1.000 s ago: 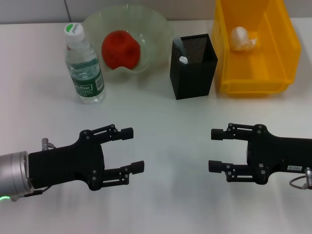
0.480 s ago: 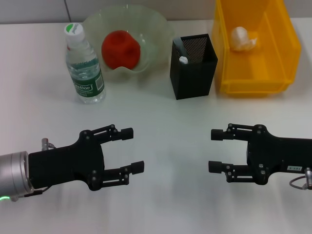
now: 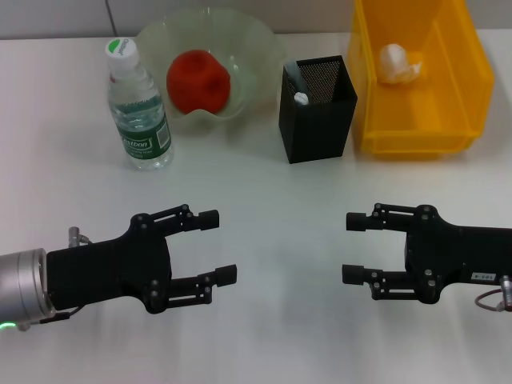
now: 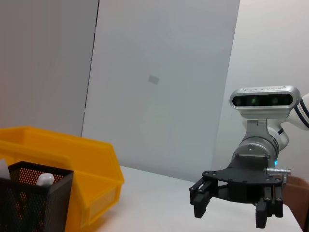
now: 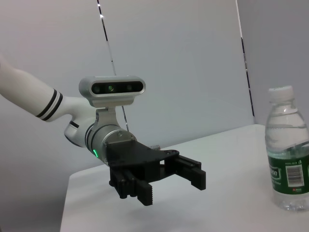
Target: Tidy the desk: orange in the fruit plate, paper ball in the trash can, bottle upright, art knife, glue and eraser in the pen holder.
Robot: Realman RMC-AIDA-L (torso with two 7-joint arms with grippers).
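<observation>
On the white table [image 3: 264,192], toward twelve o'clock, the orange [image 3: 198,81] sits in the fruit plate [image 3: 256,48]. The bottle [image 3: 138,108] stands upright just beside the plate, at about ten o'clock. The pen holder [image 3: 318,120] stands between plate and trash can [image 3: 456,120]; a white-tipped item pokes above its rim, perhaps the glue. The paper ball [image 3: 398,64] lies inside the can at one o'clock. The left gripper [image 3: 218,246] hovers at seven o'clock, fingers apart and empty. The right gripper [image 3: 354,247] faces it from five o'clock, fingers likewise spread, holding nothing.
</observation>
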